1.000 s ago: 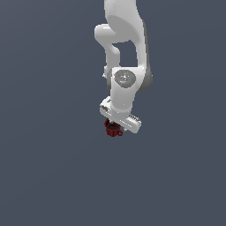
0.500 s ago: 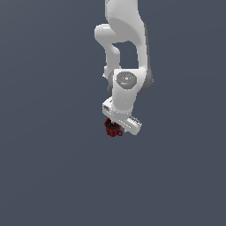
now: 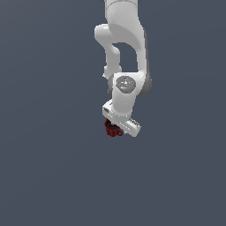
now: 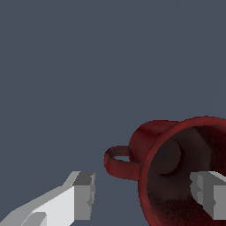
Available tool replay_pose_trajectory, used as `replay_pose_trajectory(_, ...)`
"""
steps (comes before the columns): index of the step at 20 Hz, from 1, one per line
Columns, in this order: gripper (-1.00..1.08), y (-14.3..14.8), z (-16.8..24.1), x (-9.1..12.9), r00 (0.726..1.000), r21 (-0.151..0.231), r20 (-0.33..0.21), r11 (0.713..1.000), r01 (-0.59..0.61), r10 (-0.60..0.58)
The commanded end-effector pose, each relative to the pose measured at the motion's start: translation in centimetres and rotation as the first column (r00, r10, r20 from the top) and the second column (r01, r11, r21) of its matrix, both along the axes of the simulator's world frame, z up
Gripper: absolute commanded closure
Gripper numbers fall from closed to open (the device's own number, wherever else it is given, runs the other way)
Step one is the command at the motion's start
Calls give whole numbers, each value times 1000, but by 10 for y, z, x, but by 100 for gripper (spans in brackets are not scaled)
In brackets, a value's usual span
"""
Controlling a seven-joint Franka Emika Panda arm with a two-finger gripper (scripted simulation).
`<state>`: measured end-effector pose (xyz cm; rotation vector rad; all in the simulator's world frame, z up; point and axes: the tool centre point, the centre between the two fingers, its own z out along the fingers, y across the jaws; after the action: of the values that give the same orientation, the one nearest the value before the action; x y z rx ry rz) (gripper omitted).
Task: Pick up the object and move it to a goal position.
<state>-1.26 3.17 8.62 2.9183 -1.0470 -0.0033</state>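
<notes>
- Since 1 s ago almost nothing has shifted: the arm's wrist has settled slightly lower over the mug [image 3: 113,129], which sits where it was.
- Exterior view: the mug sits on the bare grey counter [image 3: 48,176], no edge or corner of it in frame, so I can only place the mug mid-expanse, directly under the white pincer [image 3: 115,128].
- Wrist view: the pincer [image 4: 148,194] is spread wide and grips nothing; 1 finger stands outside beside the handle [image 4: 118,162], the other over the dark interior, straddling the wall.
- Judgement: small, rigid, light, probably slick; pinch that wall, not the thin handle.
</notes>
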Motion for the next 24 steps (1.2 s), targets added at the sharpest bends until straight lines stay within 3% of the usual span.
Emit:
replay_pose_trajectory(1,-60,0,-9,-1,1000,0,0,1000,1,-1)
replay_pose_trajectory(4,-60,0,-13,-1,1000,0,0,1000,2,-2)
replay_pose_trajectory(5,108,0,-13,-1,1000,0,0,1000,2,-2)
replay_pose_trajectory(17,108,-1,-12,0,1000,1,2,1000,0,0)
replay_pose_trajectory(24,108,-30,0,11,1000,1,2,1000,0,0)
